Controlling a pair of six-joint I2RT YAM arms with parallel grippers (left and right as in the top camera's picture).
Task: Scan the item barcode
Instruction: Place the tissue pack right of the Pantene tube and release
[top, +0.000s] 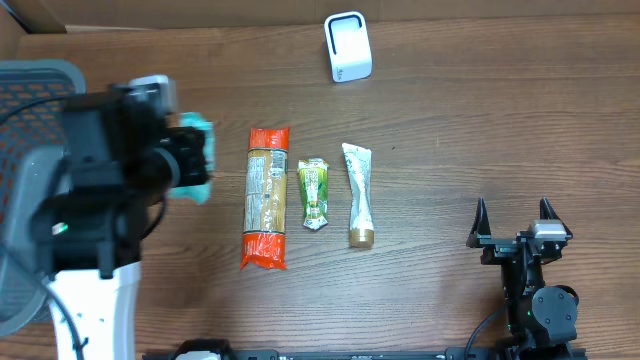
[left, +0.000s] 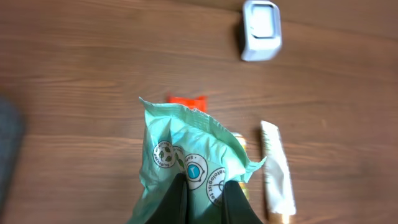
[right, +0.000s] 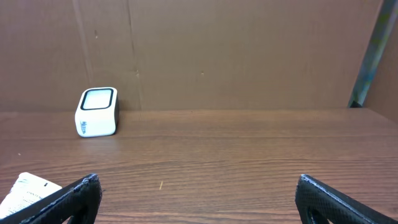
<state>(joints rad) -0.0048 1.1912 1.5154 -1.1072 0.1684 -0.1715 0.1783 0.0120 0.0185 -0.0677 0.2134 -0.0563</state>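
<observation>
Overhead, left gripper (top: 186, 160): clenched on a mint-green plastic pouch (top: 200, 188), held up over the left part of the brown wooden table (top: 450, 130).
Overhead, right gripper (top: 513, 208): jaws spread wide with nothing between them, near the front right edge.
Overhead, other items: a white box-shaped barcode scanner (top: 347, 46) at the far side. A long orange-ended pasta packet (top: 267, 197), a small green sachet (top: 313, 193) and a white tube with gold cap (top: 358, 193) lie side by side in the middle.
Left wrist, grasp: two dark fingers (left: 168, 208) pinch the lower end of the pouch. The scanner is well apart, at upper right.
Right wrist, jaws: fully released and empty. The scanner stands at far left, near the brown cardboard wall (right: 249, 50).
</observation>
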